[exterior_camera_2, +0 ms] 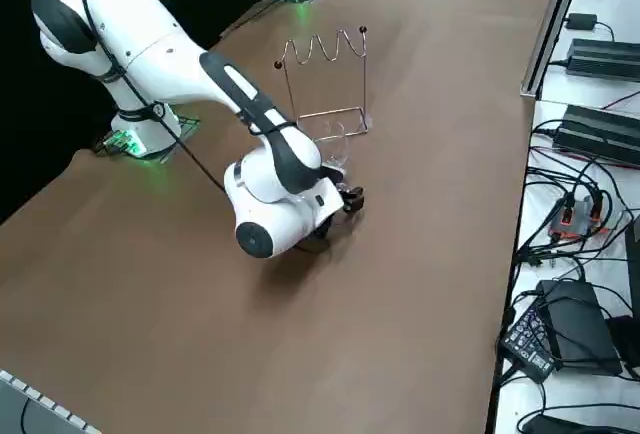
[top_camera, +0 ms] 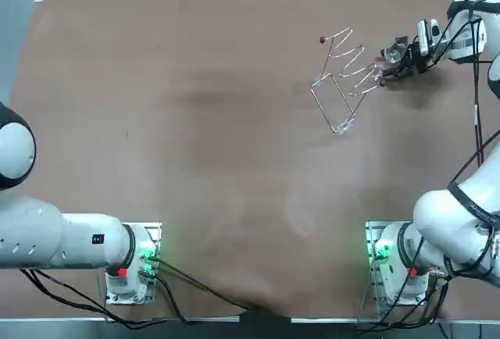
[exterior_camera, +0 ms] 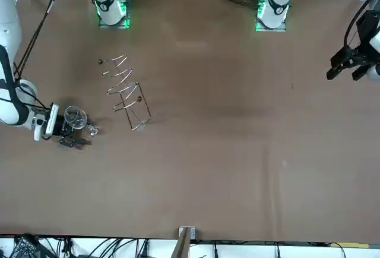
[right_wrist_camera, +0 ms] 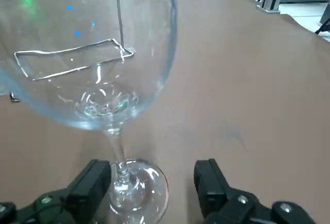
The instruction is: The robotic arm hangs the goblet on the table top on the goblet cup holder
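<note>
Even overhead light fell on the brown table (top_camera: 195, 120), bright without harsh glare; the right gripper (top_camera: 384, 75), low at the table's far right beside the wire holder (top_camera: 344, 81), cast a soft shadow beneath itself; the goblet (right_wrist_camera: 98, 53) caught small white and green glints; green lamps (top_camera: 380, 255) glowed near the table's near edge.

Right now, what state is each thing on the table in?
Goblet: standing upright on the table, not yet hung.
Rack: standing, no glass on it.
Right gripper: open, low at the table, fingers either side of the goblet's stem.
</note>
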Motion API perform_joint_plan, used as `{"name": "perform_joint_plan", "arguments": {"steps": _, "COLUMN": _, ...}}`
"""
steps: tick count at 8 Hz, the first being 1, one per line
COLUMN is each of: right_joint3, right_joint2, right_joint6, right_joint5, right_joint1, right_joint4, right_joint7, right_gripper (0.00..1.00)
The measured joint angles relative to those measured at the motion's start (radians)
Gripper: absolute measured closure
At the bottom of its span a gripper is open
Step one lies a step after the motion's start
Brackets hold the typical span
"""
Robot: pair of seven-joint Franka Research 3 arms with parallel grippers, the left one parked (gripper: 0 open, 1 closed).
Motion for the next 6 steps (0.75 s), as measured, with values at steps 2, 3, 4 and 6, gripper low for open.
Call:
{"name": "perform_joint_plan", "arguments": {"steps": 2, "right_joint3": 0.001, "right_joint2": 0.0, "right_joint6": 0.0, "right_joint5": 0.011, "right_joint1": 0.003, "right_joint4": -0.001, "right_joint7": 0.0, "right_gripper": 0.01}}
{"name": "perform_joint_plan", "arguments": {"steps": 3, "right_joint3": 0.001, "right_joint2": 0.0, "right_joint6": 0.0, "right_joint5": 0.021, "right_joint1": 0.006, "right_joint4": -0.003, "right_joint7": 0.0, "right_gripper": 0.01}}
{"name": "perform_joint_plan", "arguments": {"steps": 4, "right_joint3": 0.001, "right_joint2": 0.0, "right_joint6": 0.001, "right_joint5": 0.028, "right_joint1": 0.01, "right_joint4": -0.004, "right_joint7": 0.0, "right_gripper": 0.01}}
{"name": "perform_joint_plan", "arguments": {"steps": 6, "right_joint3": 0.001, "right_joint2": 0.0, "right_joint6": 0.001, "right_joint5": 0.037, "right_joint1": 0.018, "right_joint4": -0.007, "right_joint7": 0.0, "right_gripper": 0.01}}
